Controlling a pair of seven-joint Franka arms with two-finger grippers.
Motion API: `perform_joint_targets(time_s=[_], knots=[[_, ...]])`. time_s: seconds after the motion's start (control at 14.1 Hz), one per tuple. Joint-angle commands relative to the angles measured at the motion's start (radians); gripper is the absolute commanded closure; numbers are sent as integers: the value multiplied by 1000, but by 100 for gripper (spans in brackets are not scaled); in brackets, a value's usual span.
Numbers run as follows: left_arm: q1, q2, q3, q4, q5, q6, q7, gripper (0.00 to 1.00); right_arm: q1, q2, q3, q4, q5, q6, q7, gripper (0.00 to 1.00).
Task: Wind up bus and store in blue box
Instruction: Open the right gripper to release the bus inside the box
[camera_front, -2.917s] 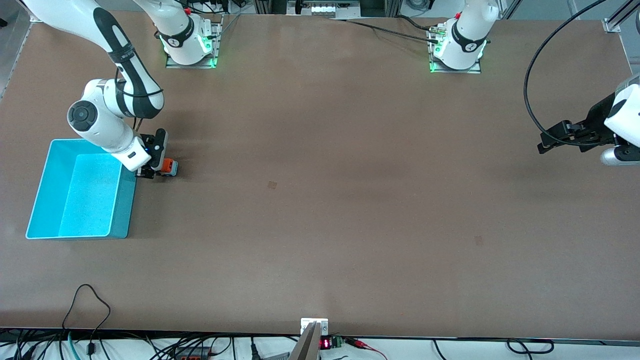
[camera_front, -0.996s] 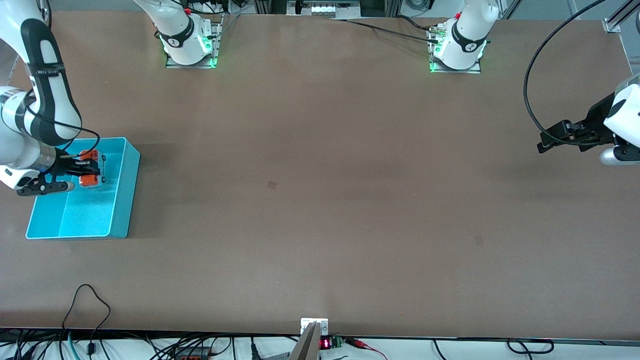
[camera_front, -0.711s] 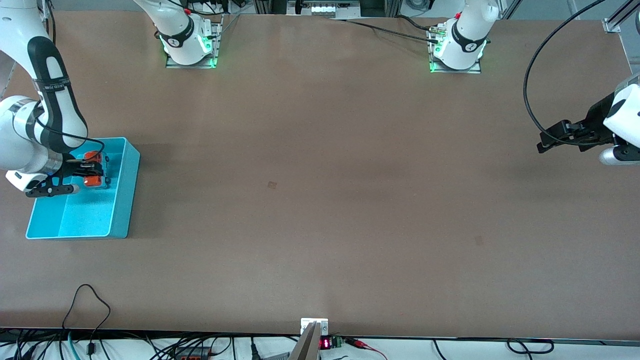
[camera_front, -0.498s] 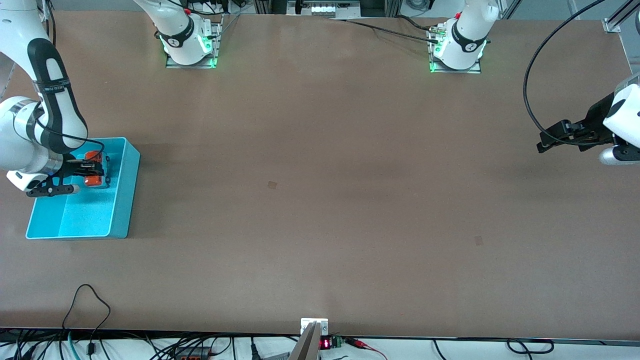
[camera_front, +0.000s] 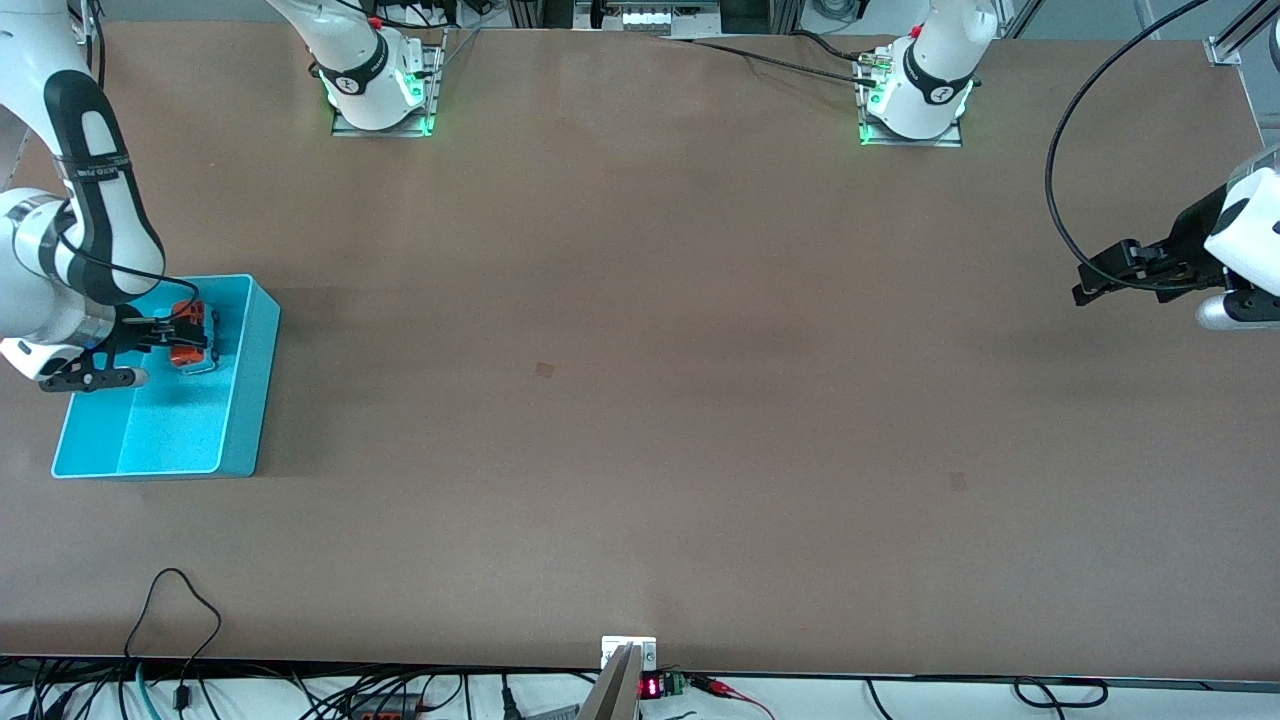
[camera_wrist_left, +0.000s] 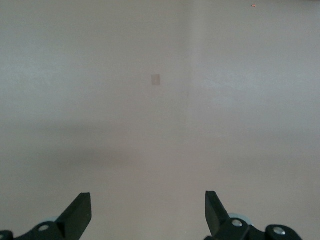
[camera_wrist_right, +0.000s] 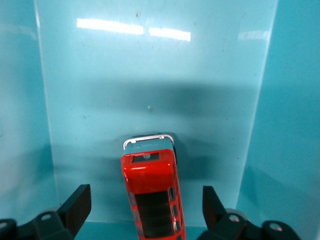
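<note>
The right hand (camera_wrist_right: 145, 210) hangs inside the blue box (camera_front: 245, 400), its fingers (camera_wrist_right: 75, 205) spread wide on either side of the bus (camera_wrist_right: 152, 195) and touching neither flank. The orange bus lies on the box's textured floor, in the part farther from the front camera. At the other end of the bench (camera_front: 640, 400), the left hand (camera_wrist_left: 148, 217) waits, fingers apart, above bare brown surface.

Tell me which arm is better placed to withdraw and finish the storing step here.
The right. Its gripper sits inside the blue box with jaws open around the bus, so it only has to lift away. The left gripper waits open at the table's other end.
</note>
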Motion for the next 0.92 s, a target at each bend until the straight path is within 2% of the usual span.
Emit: perform_joint_targets(time_s=[0.0,0.07,0.21,0.36,0.5,0.64,0.85], knots=[[-6,-11,-3,3,19,3,-5,0,11,-128,11,64,12,-177,-11,0],[-5,-11,-1,3,19,3,-5,0,15,-165,12,105,9,-240,-11,0],[1,-11,-1,2,8,2,-4,0,23,-214,57,188,-3,-323,-2,0],[-5,-13,-3,3,11,3,-2,0,23,-230,87,287,-17,-462,-3,0],[-6,-13,-30,3,22,3,0,0,23,-269,165,352,-21,-586,47,0],[-6,-13,-40,3,51,2,26,0,22,-320,189,360,-14,-649,157,0],[8,-16,-35,3,42,-13,20,0,19,-368,215,363,-12,-689,184,0]])
